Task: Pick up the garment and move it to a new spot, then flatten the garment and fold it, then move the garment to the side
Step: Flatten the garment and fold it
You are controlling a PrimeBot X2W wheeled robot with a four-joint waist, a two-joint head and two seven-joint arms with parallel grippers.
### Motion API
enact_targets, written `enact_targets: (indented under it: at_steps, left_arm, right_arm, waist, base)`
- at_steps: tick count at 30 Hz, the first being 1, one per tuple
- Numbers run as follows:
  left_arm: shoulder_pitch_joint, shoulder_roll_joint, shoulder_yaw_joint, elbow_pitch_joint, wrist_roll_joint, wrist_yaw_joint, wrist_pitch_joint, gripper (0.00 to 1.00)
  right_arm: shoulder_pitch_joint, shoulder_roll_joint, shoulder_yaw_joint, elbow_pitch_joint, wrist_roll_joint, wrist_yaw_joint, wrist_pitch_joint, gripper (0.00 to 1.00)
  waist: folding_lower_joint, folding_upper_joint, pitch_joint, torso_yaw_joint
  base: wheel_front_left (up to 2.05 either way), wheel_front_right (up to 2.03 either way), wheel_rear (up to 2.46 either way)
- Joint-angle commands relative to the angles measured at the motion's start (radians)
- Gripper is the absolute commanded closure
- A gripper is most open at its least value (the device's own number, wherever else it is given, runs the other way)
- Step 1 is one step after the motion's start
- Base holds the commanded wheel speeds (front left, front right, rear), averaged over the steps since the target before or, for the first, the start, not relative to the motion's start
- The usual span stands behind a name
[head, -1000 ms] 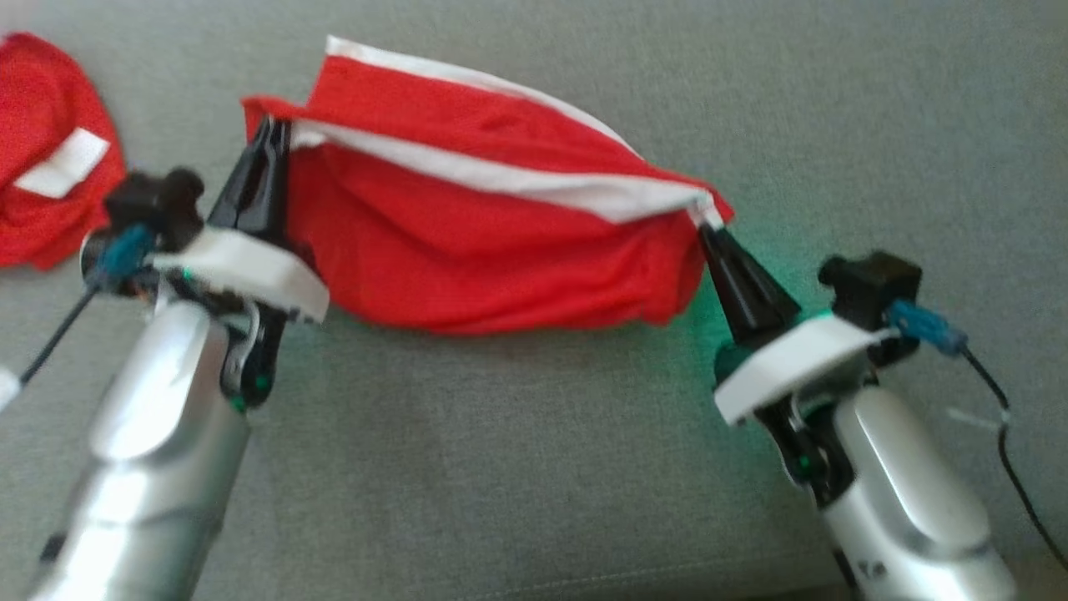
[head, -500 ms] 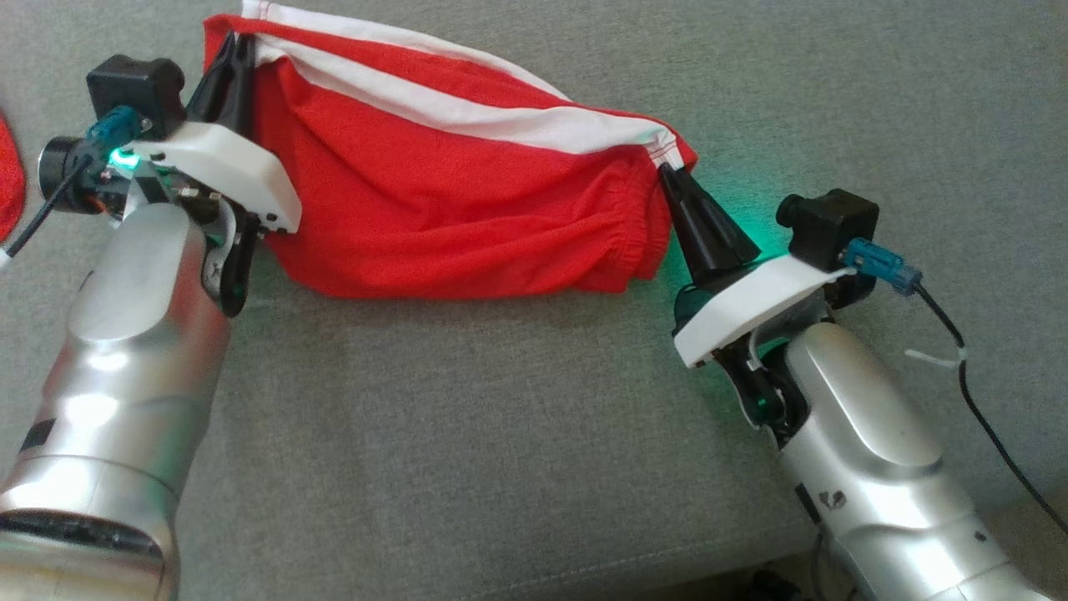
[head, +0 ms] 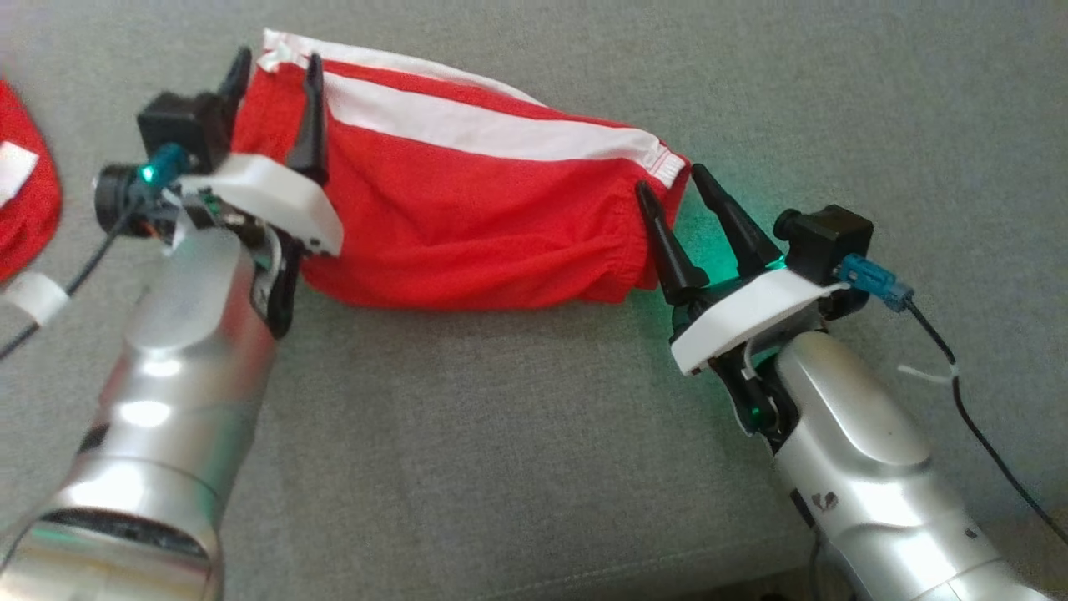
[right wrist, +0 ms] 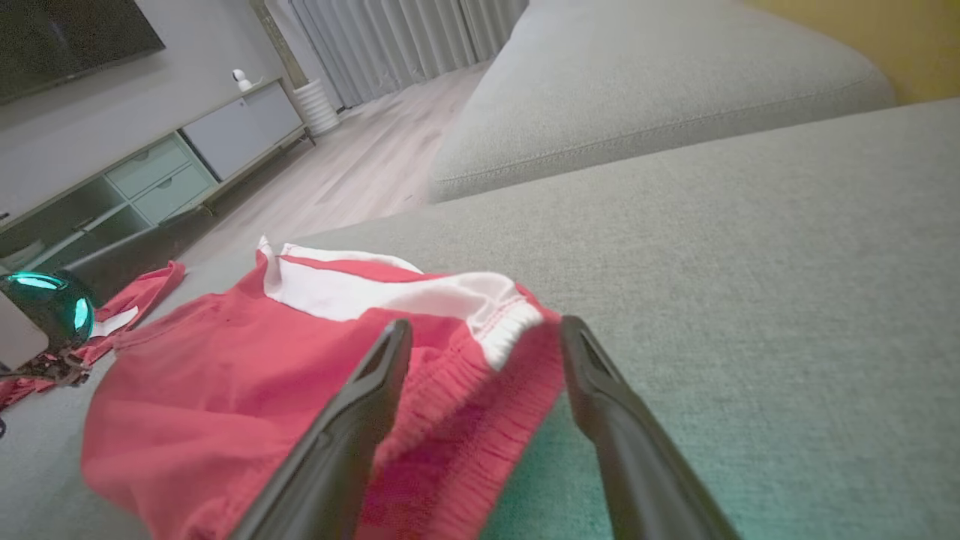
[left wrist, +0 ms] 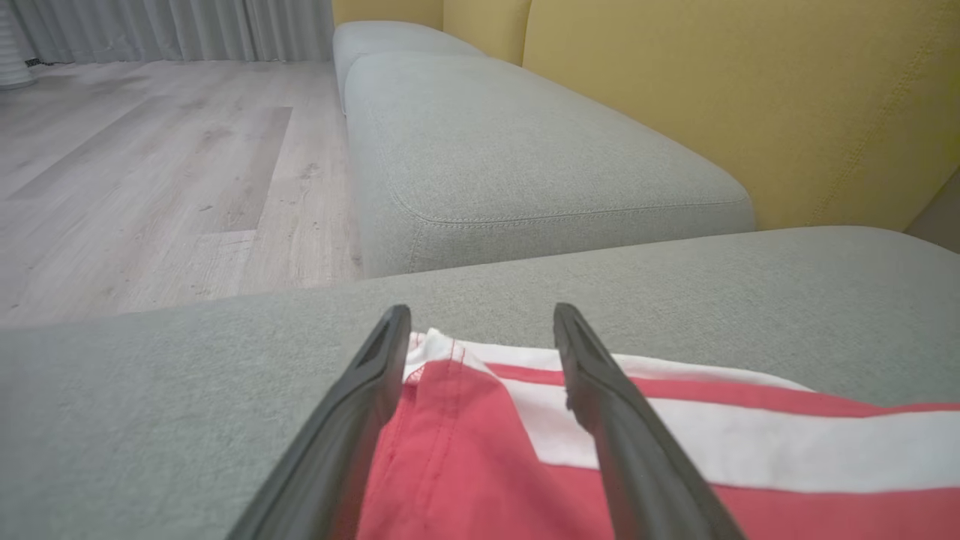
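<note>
Two grippers sit one at each end of the garment (head: 467, 225), both with jaws spread wide and pinching nothing. Well outside the left gripper (head: 278, 57) lies a second red cloth (head: 25, 200), apart and not in play. At the left gripper, the garment's hem corner with the white stripe (head: 467, 133) lies on the sofa cushion (head: 501, 434) between the two fingers, just short of the tips. From there the garment's long axis runs across to the right gripper (head: 671, 177). All of it rests on the cushion, rumpled along the near edge. At the right gripper, the elastic waistband (right wrist: 480, 360) end sits between the fingers, closer to the inner one, with the tips about level with the corner. Judgement: the move to the new spot looks done and flattening is next. Each arm is equally near its own end. The cloth lies inside both jaws, so a re-pinch needs only closing, and a smoothing stroke should follow the long axis.
</note>
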Motion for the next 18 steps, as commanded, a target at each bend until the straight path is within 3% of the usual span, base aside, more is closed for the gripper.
enact_targets:
  at_steps: [1, 11, 18]
  left_arm:
    - [0.002, 0.023, 0.014, -0.017, -0.003, -0.003, -0.014, 0.0]
    - [0.132, 0.012, 0.001, 0.031, -0.031, -0.021, -0.001, 0.0]
    - [0.128, 0.042, 0.015, 0.075, -0.052, -0.007, 0.037, 0.0]
  right_arm:
    - [0.003, 0.021, 0.009, -0.023, -0.011, 0.008, -0.015, 0.0]
    - [0.132, 0.02, -0.113, -0.06, -0.127, 0.008, -0.028, 0.0]
    - [0.211, 0.02, -0.193, -0.201, -0.205, 0.008, 0.036, 0.0]
  waist:
    - [0.0, 0.0, -0.019, 0.012]
    - [0.0, 0.0, -0.124, 0.049]
    - [0.0, 0.0, -0.106, 0.026]
  base:
    - [0.0, 0.0, 0.0]
    - [0.0, 0.0, 0.0]
    - [0.0, 0.0, 0.0]
